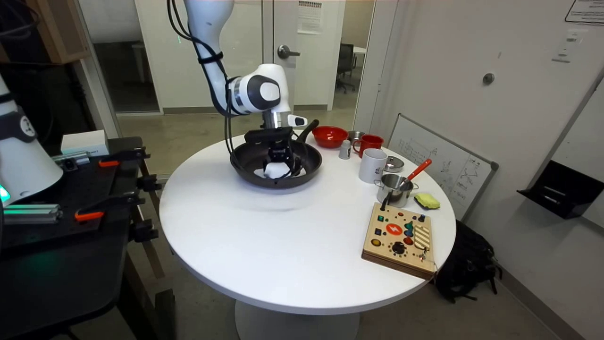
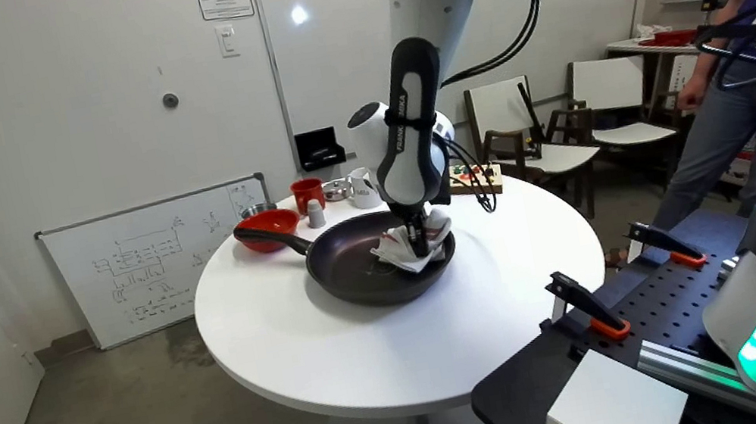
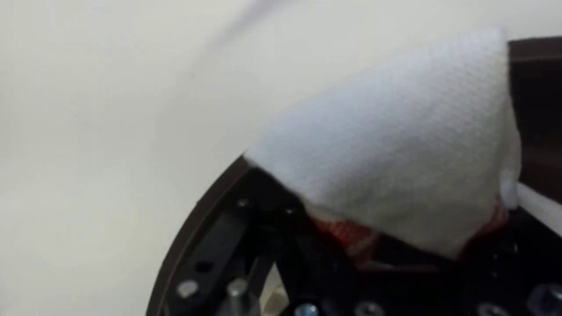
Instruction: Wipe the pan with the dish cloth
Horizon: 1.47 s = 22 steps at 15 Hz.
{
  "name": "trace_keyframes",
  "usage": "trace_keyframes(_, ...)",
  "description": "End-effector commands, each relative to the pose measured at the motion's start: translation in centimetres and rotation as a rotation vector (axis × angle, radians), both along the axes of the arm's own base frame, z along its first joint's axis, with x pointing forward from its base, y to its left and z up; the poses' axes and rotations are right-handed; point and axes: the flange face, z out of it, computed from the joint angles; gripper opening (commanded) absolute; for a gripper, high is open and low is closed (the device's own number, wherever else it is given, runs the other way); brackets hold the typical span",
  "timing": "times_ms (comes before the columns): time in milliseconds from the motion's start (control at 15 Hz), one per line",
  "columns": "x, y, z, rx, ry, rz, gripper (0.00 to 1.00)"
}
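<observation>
The dark pan [image 1: 245, 172] sits on the round white table, with its black handle pointing to the back in an exterior view; it also shows in an exterior view [image 2: 351, 278] and in the wrist view [image 3: 197, 219]. The white dish cloth [image 2: 396, 249] with red stripes lies bunched inside the pan, against the side away from the handle. My gripper [image 2: 418, 240] points down into the pan and is shut on the cloth. In the wrist view the cloth [image 3: 395, 131] covers the fingertips and reaches over the pan's rim.
A red bowl [image 1: 330, 136], grey shaker [image 1: 345, 149], red mug [image 1: 369, 144], white mug [image 1: 373, 166], steel pot [image 1: 394, 191] with a red-handled utensil, yellow sponge [image 1: 427, 200] and wooden button box [image 1: 401, 241] stand along the table's edge. A person [image 2: 702, 127] stands behind.
</observation>
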Motion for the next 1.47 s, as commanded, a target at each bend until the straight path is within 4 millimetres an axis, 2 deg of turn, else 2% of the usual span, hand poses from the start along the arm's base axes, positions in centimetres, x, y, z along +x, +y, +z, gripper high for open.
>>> trace_keyframes(0, -1.4, -0.5, 0.7, 0.016, 0.142, 0.012, 0.00)
trace_keyframes(333, -3.5, -0.3, 3.6, 0.156, 0.241, 0.139, 0.00)
trace_keyframes(400, -3.1, 0.2, 2.4, 0.184, 0.264, 0.152, 0.00)
trace_keyframes(600, -3.7, 0.8, 2.6, 0.266, 0.312, 0.240, 0.00)
trace_keyframes(867, -4.9, 2.9, 1.7, 0.348, 0.325, 0.347, 0.00)
trace_keyframes(1200, -7.2, 6.7, 0.5, 0.436, 0.238, 0.479, 0.00)
trace_keyframes(1400, -8.0, 7.6, 0.4, 0.444, 0.180, 0.514, 0.00)
